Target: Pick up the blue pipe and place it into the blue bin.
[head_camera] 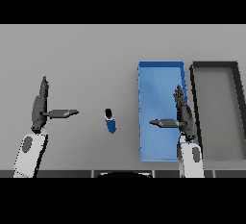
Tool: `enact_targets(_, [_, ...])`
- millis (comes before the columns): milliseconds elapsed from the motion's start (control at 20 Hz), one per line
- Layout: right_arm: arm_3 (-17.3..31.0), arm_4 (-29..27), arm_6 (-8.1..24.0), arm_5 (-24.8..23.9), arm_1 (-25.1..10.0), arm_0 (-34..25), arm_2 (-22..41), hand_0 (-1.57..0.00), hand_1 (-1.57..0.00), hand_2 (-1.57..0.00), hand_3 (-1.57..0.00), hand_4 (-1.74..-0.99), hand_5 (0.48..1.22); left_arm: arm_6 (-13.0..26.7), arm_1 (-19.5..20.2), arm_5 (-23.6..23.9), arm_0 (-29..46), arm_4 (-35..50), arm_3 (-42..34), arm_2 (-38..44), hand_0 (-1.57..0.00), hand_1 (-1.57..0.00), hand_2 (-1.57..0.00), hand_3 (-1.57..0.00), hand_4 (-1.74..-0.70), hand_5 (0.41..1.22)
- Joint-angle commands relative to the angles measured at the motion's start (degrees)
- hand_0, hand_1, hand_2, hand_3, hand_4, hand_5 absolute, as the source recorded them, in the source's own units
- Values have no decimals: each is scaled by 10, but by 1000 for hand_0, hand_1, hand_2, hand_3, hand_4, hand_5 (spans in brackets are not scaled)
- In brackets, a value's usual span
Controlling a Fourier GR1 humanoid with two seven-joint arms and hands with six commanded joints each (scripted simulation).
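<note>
Blue pipe [111, 121] lying free on the grey table [86, 59], just left of the blue bin [160, 66], neither hand on it.

Short and stubby, dark cap at the far end, not touching the bin's left wall. To the pipe's left, well apart: left hand [39, 107], fingers straight and pointing away, thumb stuck out sideways toward the pipe, spread wide and holding nothing. To the pipe's right, over the bin's right edge: right hand [184, 115], likewise flat and wide, fingers extended away, thumb reaching left across the bin's interior, holding nothing. Beyond the bin on its right, just beside it: a dark-rimmed grey bin [215, 65], lying parallel to the blue one.
</note>
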Motion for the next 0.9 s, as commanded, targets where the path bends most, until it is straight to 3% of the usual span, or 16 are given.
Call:
enact_targets(0, [0,-1,0,0,-1,0,-1,1,1,1,1,-1205,629,-3,-1,1,0,-1,-1,-1,1,1,1,1,-966,593])
enact_targets(250, [-6,-11,-9,12,-14,11,-8,1,1,1,1,-1205,629,-4,-5,9,7,-8,-12,-8,1,1,1,1,-966,593])
enact_targets(350, [-41,59,-80,19,-73,46,16,1,1,1,1,-1201,628,-54,58,-85,29,-14,-2,-27,1,1,1,1,-963,592])
enact_targets(400, [-52,77,-86,19,-83,58,25,1,1,1,1,-1197,627,-74,72,-109,35,-15,5,-29,1,1,1,1,-960,590])
enact_targets(650, [-73,93,-65,25,-91,65,40,1,1,1,1,-1203,625,-97,86,-158,34,-9,4,-44,1,1,1,1,-960,593])
enact_targets(750, [-76,95,-62,26,-92,67,42,1,1,1,1,-1192,621,-116,108,-190,51,-2,-20,-51,1,1,1,1,-976,584])
enact_targets(850, [-71,94,-58,28,-96,57,40,1,1,1,1,-1180,617,-107,129,-215,66,0,-54,-65,1,1,1,1,-1007,561])
